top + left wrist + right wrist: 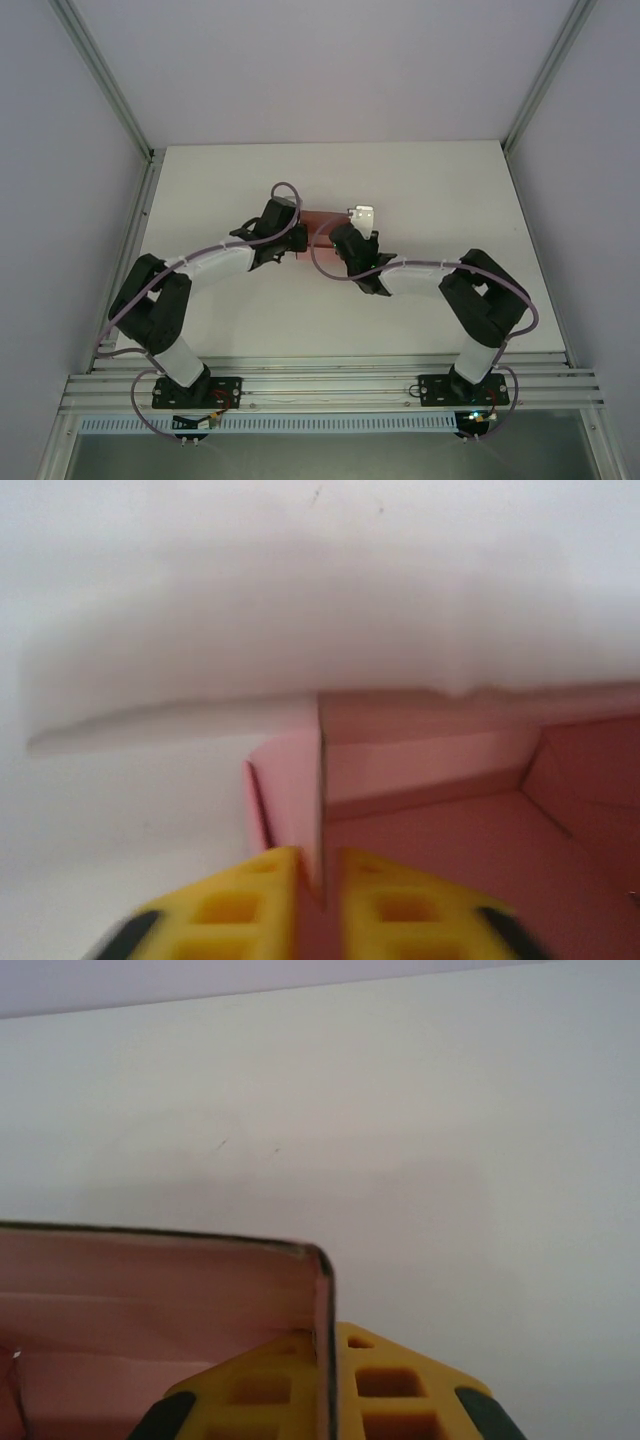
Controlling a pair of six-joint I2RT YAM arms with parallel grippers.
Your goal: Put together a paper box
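Observation:
The pink paper box (pixel 318 228) lies mid-table between my two grippers, with its walls folded up. In the left wrist view a thin upright wall of the paper box (pixel 450 820) stands between the yellow fingers of my left gripper (pixel 320 880). The jaws are slightly apart, with a narrow gap beside the wall, so it is open. My left gripper (pixel 298 242) is at the box's left end. My right gripper (pixel 338 236) is at the box's right end. It is shut on the rounded corner wall of the paper box (pixel 150 1290), pinched between the fingers of the right gripper (pixel 326 1345).
The white table (pixel 330 180) is bounded by grey walls and slanted aluminium posts (pixel 110 90) at the back corners. An aluminium rail (pixel 330 385) carrying both arm bases runs along the near edge.

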